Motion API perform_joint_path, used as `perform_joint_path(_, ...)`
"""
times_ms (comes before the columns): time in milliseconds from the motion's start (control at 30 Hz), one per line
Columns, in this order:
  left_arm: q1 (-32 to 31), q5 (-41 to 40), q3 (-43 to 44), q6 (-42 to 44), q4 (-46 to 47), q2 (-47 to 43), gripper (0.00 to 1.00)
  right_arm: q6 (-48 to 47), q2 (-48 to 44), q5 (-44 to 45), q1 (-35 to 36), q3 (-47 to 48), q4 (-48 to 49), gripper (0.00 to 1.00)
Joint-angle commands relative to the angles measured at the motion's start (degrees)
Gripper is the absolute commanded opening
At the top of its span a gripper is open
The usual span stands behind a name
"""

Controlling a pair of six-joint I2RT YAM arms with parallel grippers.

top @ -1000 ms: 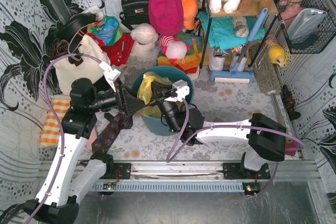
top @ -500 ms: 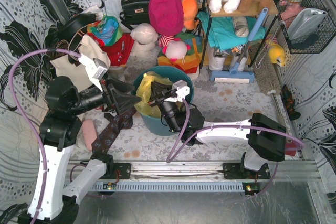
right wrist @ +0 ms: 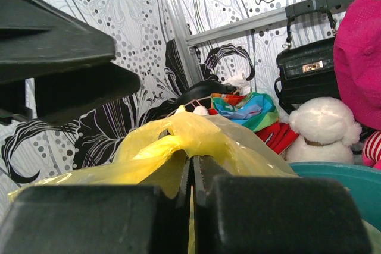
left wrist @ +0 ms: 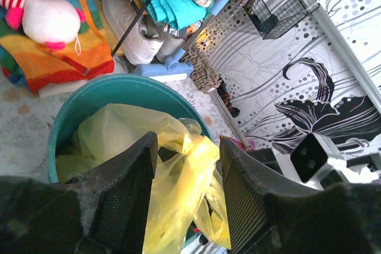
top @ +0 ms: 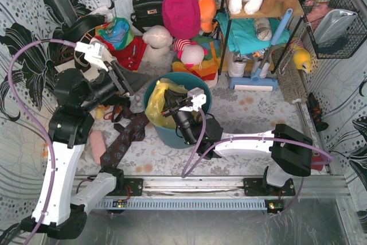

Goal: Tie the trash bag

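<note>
The trash bag (top: 156, 100) is thin yellow plastic and sits in the teal bin (top: 198, 93). My right gripper (top: 171, 111) is shut on a bunched fold of the bag at the bin's left rim. In the right wrist view the shut gripper (right wrist: 191, 163) pinches the yellow film (right wrist: 196, 132), which drapes over both fingers. My left gripper (top: 133, 81) is open and empty, raised up-left of the bin. In the left wrist view it (left wrist: 187, 147) looks down at the bag (left wrist: 178, 182) and bin rim (left wrist: 89, 93), with the film showing in the gap below.
A dark patterned cloth (top: 123, 142) and a pink item (top: 96, 142) lie left of the bin. Stuffed toys (top: 192, 53), bags (top: 148, 7) and a shelf rack (top: 252, 32) crowd the back. A blue mop (top: 255, 78) stands behind the bin on the right.
My left arm has lifted and swung back to the upper left, taking its open gripper off the bin's left rim. The right gripper holds the bag and has not moved.
</note>
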Motion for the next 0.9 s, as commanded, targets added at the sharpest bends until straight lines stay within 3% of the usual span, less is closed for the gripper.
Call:
perform_joint_path(0, 0.2, -2.6, 0.5, -5.5, 1.3, 1.6, 0.53, 1.3, -0.3, -0.4, 0.3, 0.7, 0.0, 0.00)
perform_joint_path(333, -0.8, -2.3, -2.6, -6.6, 3.3, 2.9, 0.51, 1.5, -0.3, -0.4, 0.3, 1.0, -0.6, 0.00)
perform_joint_path(867, -8.6, -7.7, -3.2, -5.9, 3.4, 5.1, 0.48, 1.0, 0.1, -0.9, 0.3, 2.0, -0.6, 0.00)
